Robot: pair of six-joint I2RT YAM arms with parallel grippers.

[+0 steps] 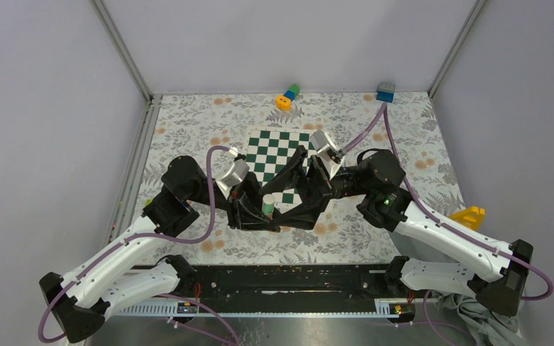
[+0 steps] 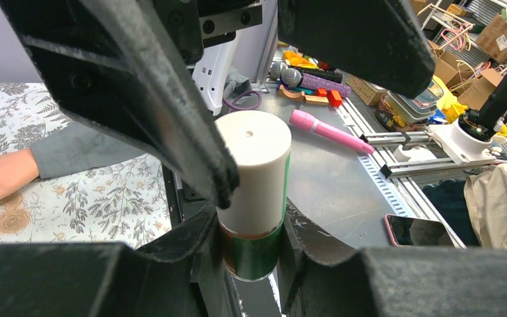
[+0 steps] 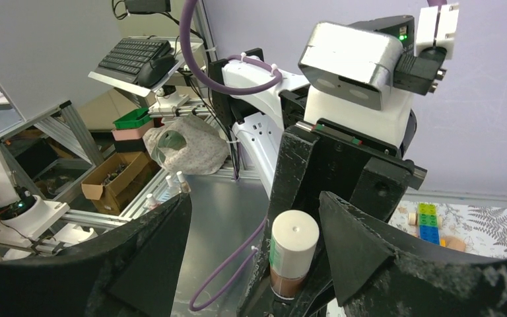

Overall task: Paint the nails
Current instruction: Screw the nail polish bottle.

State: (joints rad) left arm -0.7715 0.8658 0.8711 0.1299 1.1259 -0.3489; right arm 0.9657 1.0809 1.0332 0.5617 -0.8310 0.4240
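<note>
Nearest, a black rail (image 1: pixel 274 285) carried both arm bases at the front edge of the bench (image 1: pixel 404 144), which wore a floral cloth. Over its middle, the left claw (image 1: pixel 263 213) was clenched on an upright bottle (image 2: pixel 254 191) with a white cap and green label. The right claw (image 3: pixel 254 205) stood released, jaws apart on either side of the cap. A human hand (image 2: pixel 0 178) in a grey sleeve (image 2: pixel 86 155) lay on the cloth, its long axis crosswise in the left wrist view and its fingers running off the left edge. The nails could not be made out. Beyond lay a chessboard (image 1: pixel 274 148), then toy blocks (image 1: pixel 287 96) before pale grey walls (image 1: pixel 274 43).
</note>
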